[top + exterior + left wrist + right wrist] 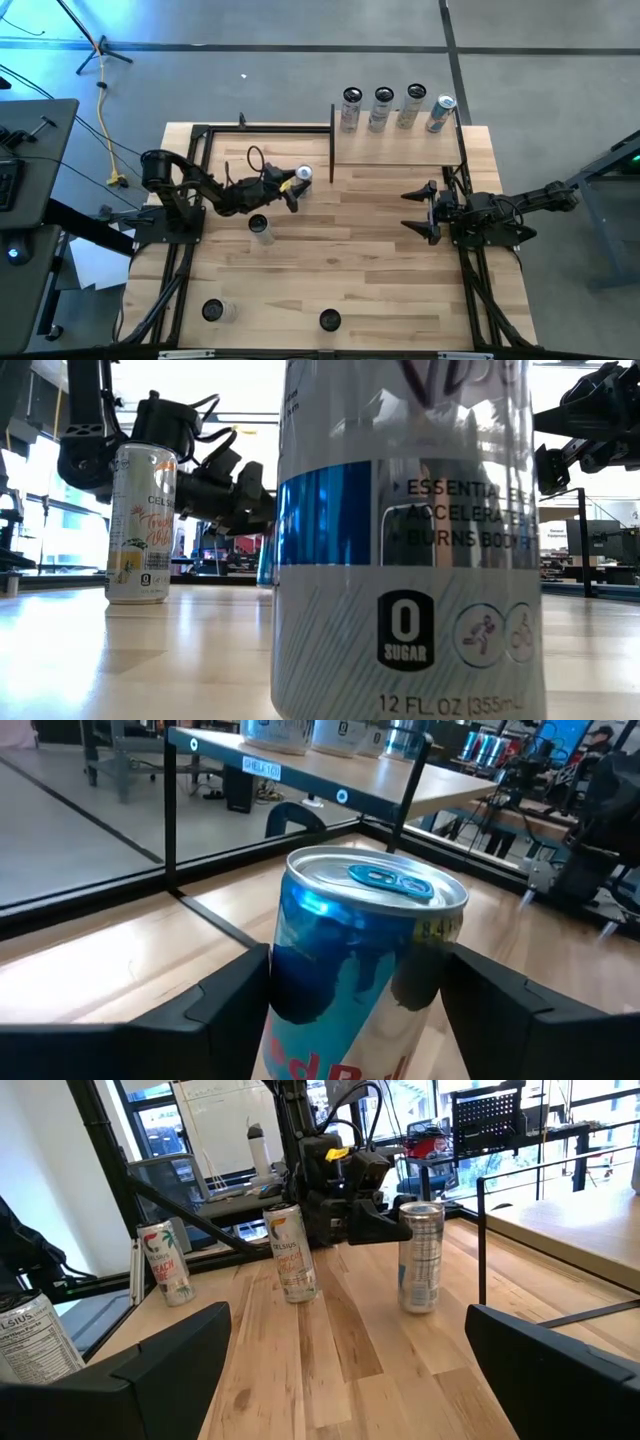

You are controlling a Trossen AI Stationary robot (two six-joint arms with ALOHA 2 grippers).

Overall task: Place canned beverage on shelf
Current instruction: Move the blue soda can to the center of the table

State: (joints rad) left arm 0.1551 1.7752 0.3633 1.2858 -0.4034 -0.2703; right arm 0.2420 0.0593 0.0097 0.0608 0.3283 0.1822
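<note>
Four cans (395,108) on shelf (398,152)

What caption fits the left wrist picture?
Left claw open around a blue can, the shelf beyond.

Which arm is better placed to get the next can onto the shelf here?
Left, probably. The left gripper already straddles the blue can, a finger on each side, near the shelf. The right gripper waits open and empty beside the shelf, with no loose can nearby.
</note>
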